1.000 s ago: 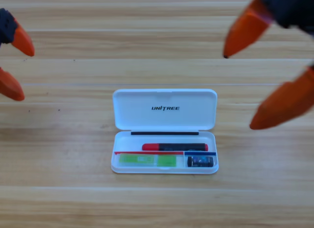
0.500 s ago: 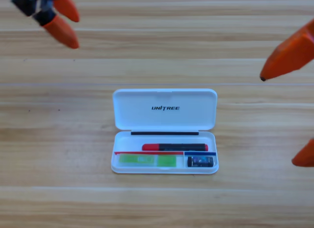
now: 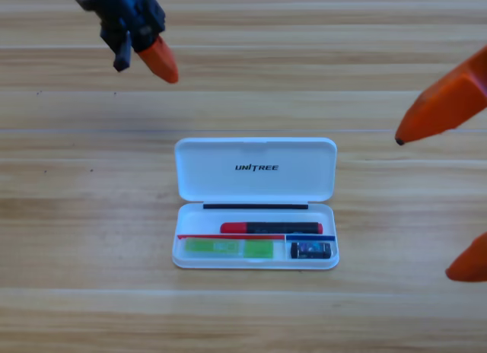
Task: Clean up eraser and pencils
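The eraser (image 3: 310, 250) and both pencils, the red-and-black pencil (image 3: 271, 228) and the mint-and-green pencil (image 3: 228, 248), lie inside the white case (image 3: 255, 151), whose lid stands open on the counter (image 3: 84, 216). Only shutting the lid seems left. The left end effector (image 3: 156, 58) hovers above-left, its state unclear. The right end effector (image 3: 456, 189) waits at the right edge, spread apart.

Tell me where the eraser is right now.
In the high view, the eraser lies in the lower right compartment of the open white case, just below the red-and-black pencil and right of the green-ended pencil.
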Robot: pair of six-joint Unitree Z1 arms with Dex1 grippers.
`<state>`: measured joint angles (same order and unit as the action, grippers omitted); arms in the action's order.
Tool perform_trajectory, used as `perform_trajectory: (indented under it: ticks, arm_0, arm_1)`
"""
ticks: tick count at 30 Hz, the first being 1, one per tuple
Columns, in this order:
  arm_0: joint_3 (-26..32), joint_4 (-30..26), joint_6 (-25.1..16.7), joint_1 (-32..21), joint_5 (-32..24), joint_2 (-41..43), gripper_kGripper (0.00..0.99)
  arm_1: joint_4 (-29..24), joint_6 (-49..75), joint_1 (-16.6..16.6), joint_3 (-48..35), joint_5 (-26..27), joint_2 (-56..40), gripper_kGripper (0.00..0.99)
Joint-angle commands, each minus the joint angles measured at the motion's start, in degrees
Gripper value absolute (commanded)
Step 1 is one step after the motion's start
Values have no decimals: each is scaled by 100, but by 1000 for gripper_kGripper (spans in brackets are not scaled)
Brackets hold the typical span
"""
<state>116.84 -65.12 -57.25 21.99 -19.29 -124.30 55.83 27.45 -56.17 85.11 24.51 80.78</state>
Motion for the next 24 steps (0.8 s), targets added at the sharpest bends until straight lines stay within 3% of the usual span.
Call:
perform_trajectory:
  ticks: [1,16,24]
  arm_0:
    - [85,35,56,-54,-66,-718,0]
    - [50,52,-24,157,-611,-1035,0]
    - [-267,175,-67,148,-963,-947,0]
  arm_1:
    - [-178,6,71,-214,256,-159,989]
    - [-266,-20,1,-179,467,-27,989]
    - [-266,-20,1,-249,511,-9,989]
